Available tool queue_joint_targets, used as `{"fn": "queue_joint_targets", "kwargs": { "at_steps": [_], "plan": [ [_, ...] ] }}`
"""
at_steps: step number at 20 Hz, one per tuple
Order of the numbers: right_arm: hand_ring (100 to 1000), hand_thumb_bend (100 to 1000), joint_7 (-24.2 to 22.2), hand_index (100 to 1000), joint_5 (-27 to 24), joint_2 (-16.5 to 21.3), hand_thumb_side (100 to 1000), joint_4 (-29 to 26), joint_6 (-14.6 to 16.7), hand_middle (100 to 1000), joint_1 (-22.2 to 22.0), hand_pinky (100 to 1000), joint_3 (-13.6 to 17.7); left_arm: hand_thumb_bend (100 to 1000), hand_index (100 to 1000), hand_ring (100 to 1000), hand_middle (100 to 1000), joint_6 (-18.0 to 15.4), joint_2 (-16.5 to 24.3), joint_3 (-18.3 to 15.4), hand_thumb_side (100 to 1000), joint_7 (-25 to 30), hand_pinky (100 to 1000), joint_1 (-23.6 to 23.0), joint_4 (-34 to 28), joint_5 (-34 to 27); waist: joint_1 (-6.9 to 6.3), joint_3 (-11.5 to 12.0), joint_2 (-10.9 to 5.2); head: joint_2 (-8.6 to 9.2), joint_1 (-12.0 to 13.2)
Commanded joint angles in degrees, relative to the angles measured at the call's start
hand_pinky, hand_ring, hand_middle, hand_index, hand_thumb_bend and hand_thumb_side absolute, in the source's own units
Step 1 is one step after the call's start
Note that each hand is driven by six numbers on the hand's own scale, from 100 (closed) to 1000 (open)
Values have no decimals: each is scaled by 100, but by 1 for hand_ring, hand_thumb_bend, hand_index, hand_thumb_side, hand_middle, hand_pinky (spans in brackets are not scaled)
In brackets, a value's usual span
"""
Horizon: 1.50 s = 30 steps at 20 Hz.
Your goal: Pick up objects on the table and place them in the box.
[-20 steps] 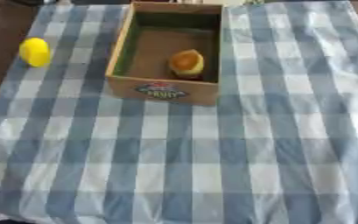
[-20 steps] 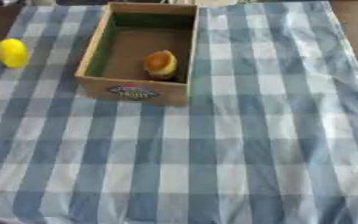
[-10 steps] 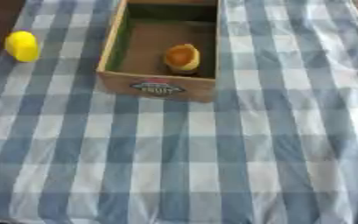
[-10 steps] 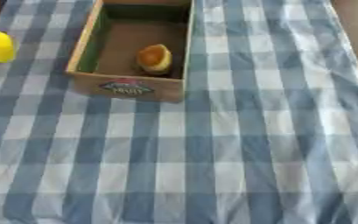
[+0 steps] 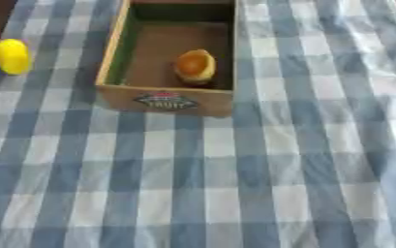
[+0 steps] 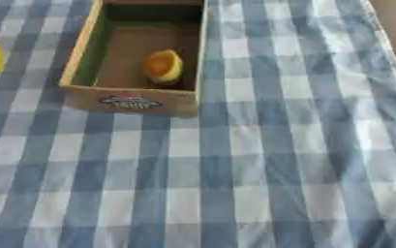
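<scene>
Box (image 5: 165, 99) already holds one orange thing (image 5: 194, 66); we should reach upper left for the yellow thing (image 5: 10, 56). Neither hand shows, so their state is unknown.

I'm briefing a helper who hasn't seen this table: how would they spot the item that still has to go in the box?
Find the open cardboard box with a printed label on its front wall, standing on the blue-and-white checked cloth. Look left of it, past its left wall, to the cloth's left edge: a small yellow object lies there. It is plain bright yellow and outside the box, unlike the orange-yellow item inside.
</scene>
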<state>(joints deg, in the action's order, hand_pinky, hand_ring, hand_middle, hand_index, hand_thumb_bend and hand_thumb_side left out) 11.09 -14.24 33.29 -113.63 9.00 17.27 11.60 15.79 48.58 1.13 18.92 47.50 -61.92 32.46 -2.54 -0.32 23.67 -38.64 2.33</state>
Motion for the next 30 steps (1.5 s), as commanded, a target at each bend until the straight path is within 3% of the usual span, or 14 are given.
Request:
{"fn": "queue_joint_targets", "kwargs": {
  "at_steps": [1, 3, 7, 11, 19, 21, 23, 25, 30],
  "plan": [
    [799, 100, -11, 734, -2, 178, 622, -96, -20, 567, 82, 767, 45, 706, 913, 908, 839, -349, 246, -52, 311, 387, 906, 112, -239, -414, -12, -9, -107, 94, 12],
    [799, 100, -14, 734, -9, 172, 626, -96, -26, 567, 87, 767, 42, 728, 924, 909, 842, -422, 304, -15, 282, 594, 912, 100, -305, -441, -28, -17, -102, 91, 16],
    [799, 100, -24, 733, -31, 146, 633, -96, -41, 565, 99, 766, 32, 760, 941, 911, 849, -343, 303, 56, 178, 897, 920, 84, -206, 62, -51, -46, -81, 110, 36],
    [799, 100, -33, 733, -53, 127, 640, -96, -50, 563, 122, 766, 21, 696, 941, 906, 850, -223, 178, 32, 100, 776, 915, 117, -19, 527, -67, -105, -38, 137, 86],
    [799, 100, -51, 733, -99, 104, 653, -96, -71, 561, 177, 766, 5, 540, 908, 876, 817, -18, -58, -39, 100, 142, 875, 220, 427, 790, -95, -216, 73, 248, 285],
    [800, 100, -56, 733, -124, 90, 659, -96, -74, 561, 200, 767, -2, 462, 878, 853, 790, 2, -108, -34, 100, 45, 850, 232, 518, 788, -98, -237, 97, 274, 322],
    [801, 100, -66, 734, -151, 84, 663, -96, -80, 562, 209, 768, -6, 232, 785, 784, 716, 30, -148, -43, 100, -75, 783, 239, 567, 744, -93, -250, 109, 283, 334],
    [801, 100, -73, 735, -169, 83, 664, -96, -81, 562, 207, 769, -1, 106, 698, 718, 633, 64, -174, -35, 100, -247, 743, 242, 573, 682, -83, -254, 110, 271, 330],
    [801, 100, -63, 735, -205, 81, 664, -96, -90, 562, 184, 770, 4, 100, 632, 667, 578, 91, -137, 83, 100, -536, 710, 261, 257, 593, -62, -214, 62, 190, 295]
  ]
}}
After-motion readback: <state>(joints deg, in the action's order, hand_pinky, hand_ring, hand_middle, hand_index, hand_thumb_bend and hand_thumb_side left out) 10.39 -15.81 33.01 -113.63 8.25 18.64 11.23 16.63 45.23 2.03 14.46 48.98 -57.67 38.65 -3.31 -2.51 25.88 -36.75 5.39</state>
